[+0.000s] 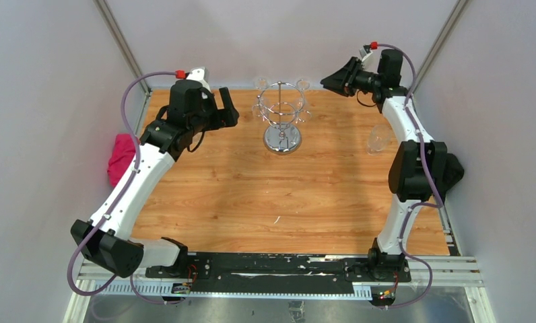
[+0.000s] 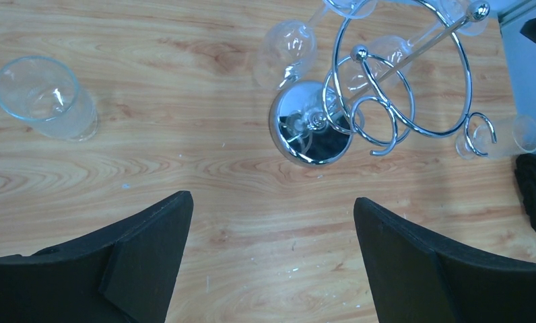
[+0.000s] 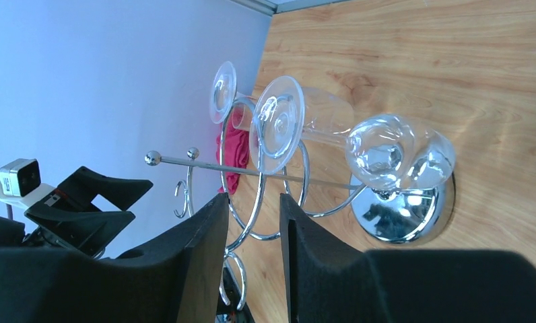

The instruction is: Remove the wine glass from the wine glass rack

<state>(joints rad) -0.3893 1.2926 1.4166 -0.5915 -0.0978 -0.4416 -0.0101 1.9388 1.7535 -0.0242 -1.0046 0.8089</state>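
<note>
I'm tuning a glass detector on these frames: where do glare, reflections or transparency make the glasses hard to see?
Top external: the wine glasses on the wine glass rack nearly vanish against the wood. Left wrist: sharp, but the rack's mirrored base throws confusing reflections. Right wrist: bright highlights on the nearest wine glass, otherwise clear.

Pale grey walls (image 1: pixel 43 101) enclose a wood-grain table (image 1: pixel 252 195) under even light.
</note>
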